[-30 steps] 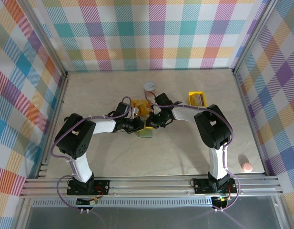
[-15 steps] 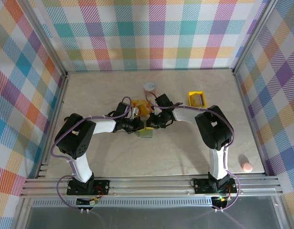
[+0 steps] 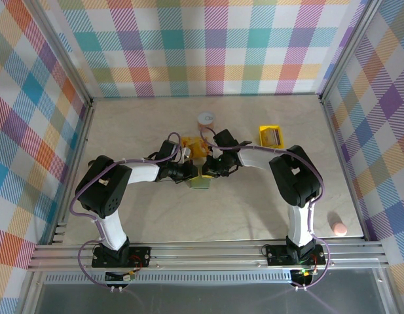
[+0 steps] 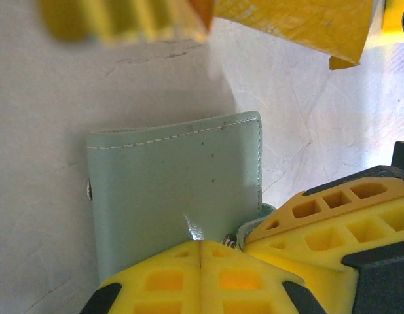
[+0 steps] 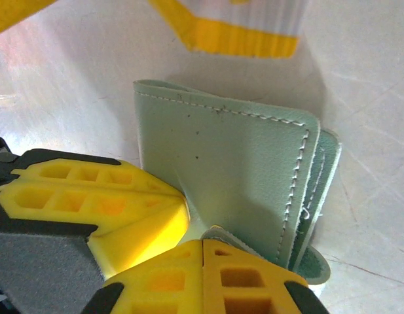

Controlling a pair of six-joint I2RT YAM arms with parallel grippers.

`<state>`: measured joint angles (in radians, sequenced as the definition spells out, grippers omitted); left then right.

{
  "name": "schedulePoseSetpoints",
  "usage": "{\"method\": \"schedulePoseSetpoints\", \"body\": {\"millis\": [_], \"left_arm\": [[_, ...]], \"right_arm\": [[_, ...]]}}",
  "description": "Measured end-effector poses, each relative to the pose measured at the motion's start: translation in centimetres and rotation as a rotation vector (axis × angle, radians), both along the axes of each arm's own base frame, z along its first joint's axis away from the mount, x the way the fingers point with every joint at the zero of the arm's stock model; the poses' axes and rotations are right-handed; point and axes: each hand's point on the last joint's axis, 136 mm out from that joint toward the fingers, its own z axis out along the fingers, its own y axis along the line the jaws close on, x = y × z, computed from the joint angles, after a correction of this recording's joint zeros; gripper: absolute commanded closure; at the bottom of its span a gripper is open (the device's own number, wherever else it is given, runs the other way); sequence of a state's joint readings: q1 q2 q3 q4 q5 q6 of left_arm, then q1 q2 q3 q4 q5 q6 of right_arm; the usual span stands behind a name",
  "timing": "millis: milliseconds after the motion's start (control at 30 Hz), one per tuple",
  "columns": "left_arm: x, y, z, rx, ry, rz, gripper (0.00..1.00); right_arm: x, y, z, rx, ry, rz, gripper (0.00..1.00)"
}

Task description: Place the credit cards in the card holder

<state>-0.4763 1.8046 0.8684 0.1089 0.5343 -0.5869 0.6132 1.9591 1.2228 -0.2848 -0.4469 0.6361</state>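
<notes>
The left gripper is clenched. Its yellow fingertips are pressed together on the near edge of the card holder, where the cover puckers, so it looks to be pinching that outer leaf. The right gripper is clamped just as tight, seemingly on a lower flap that curls out at its tips. The two grippers sit side by side at one corner of the holder, touching or nearly so.

The holder lies folded on the counter, just in front of the orange packet. Over the last second nothing has shifted: arms, holder and packet sit as they did. I read this as a pause with both grips set, before the leaves are pulled apart; no slot is exposed yet.

A yellow tray stands well to the right. Whether the grey things in it are the cards is too small to tell.
</notes>
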Motion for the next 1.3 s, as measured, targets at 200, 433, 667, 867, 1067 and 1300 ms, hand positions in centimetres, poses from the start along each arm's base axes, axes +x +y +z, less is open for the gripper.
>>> {"method": "schedulePoseSetpoints", "body": {"millis": [200, 433, 667, 867, 1067, 1300], "left_arm": [[0.0, 0.0, 0.0, 0.0, 0.0, 0.0, 0.98], [0.0, 0.0, 0.0, 0.0, 0.0, 0.0, 0.98], [0.0, 0.0, 0.0, -0.001, -0.001, 0.0, 0.98], [0.0, 0.0, 0.0, -0.001, -0.001, 0.0, 0.98], [0.0, 0.0, 0.0, -0.001, -0.001, 0.0, 0.98], [0.0, 0.0, 0.0, -0.001, -0.001, 0.0, 0.98]], "right_arm": [[-0.1, 0.1, -0.1, 0.004, 0.006, 0.002, 1.0], [-0.2, 0.3, -0.2, 0.018, 0.024, 0.006, 1.0], [-0.2, 0.3, -0.1, 0.019, 0.023, 0.003, 1.0], [-0.4, 0.0, 1.3, 0.036, -0.003, -0.002, 1.0], [-0.3, 0.1, 1.6, 0.044, -0.012, -0.003, 1.0], [-0.3, 0.1, 1.6, 0.049, -0.011, -0.001, 1.0]]}}
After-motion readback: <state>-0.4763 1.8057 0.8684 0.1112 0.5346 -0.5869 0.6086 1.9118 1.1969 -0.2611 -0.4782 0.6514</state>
